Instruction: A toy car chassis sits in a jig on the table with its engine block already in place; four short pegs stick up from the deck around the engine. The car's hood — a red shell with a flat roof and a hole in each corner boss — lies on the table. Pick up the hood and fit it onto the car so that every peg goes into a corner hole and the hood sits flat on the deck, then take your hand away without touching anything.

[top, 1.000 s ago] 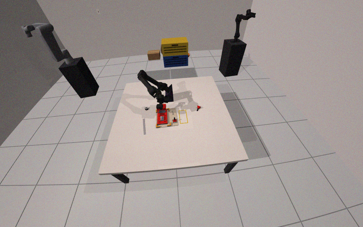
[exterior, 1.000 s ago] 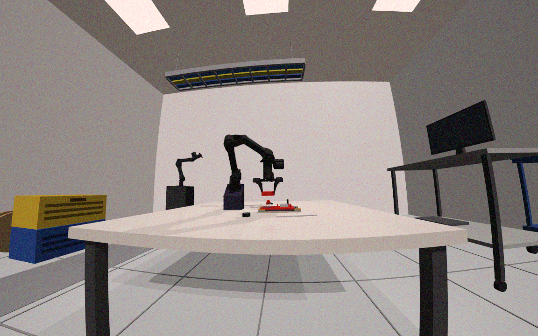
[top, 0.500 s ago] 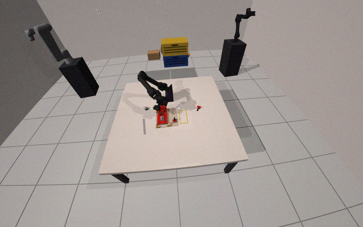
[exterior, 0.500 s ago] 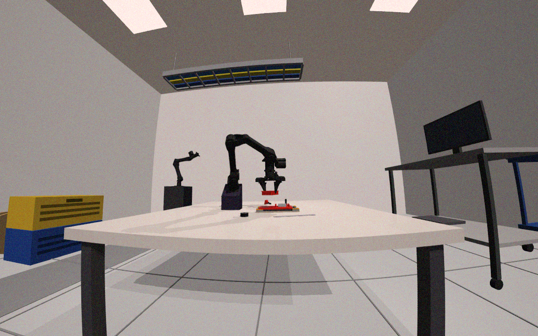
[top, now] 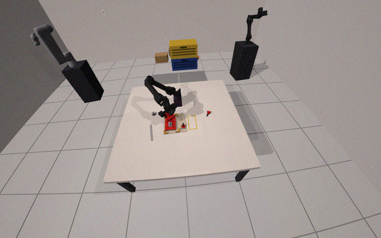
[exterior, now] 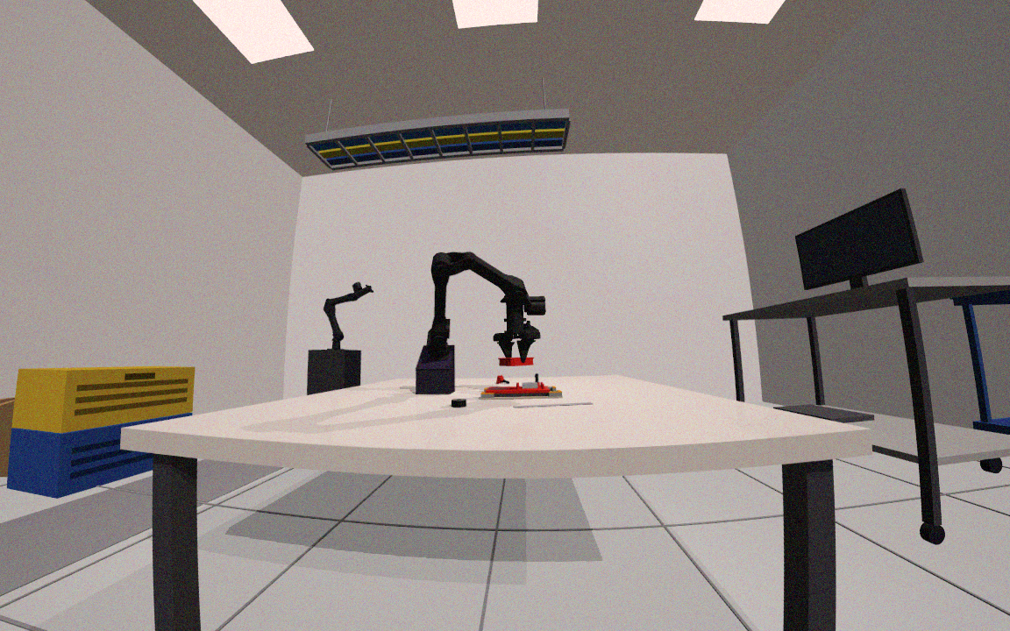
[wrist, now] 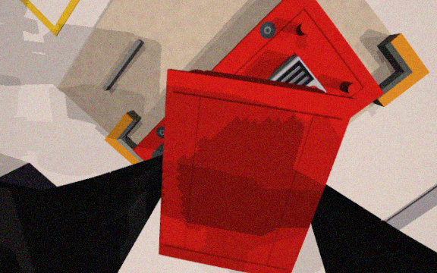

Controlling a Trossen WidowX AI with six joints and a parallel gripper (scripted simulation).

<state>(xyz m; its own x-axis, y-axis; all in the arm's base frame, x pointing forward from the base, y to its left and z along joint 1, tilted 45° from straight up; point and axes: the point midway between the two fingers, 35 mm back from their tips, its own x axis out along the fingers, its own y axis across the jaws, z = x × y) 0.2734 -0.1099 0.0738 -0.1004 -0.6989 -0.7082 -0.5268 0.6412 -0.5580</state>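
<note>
My gripper is shut on the hood, a red flat-roofed shell, with one black finger on each side. The hood is held level, clear above the chassis, and looks turned at an angle to it in the wrist view. The red chassis sits in the tan jig with orange corner brackets. The engine block is in the deck. Two pegs show, one peg and another peg. The hood hides the others, and its corner holes are not visible.
A black-and-red lever piece stands on the jig's side, with a yellow outline beyond. A small red-and-black part, a wheel and a grey strip lie on the table.
</note>
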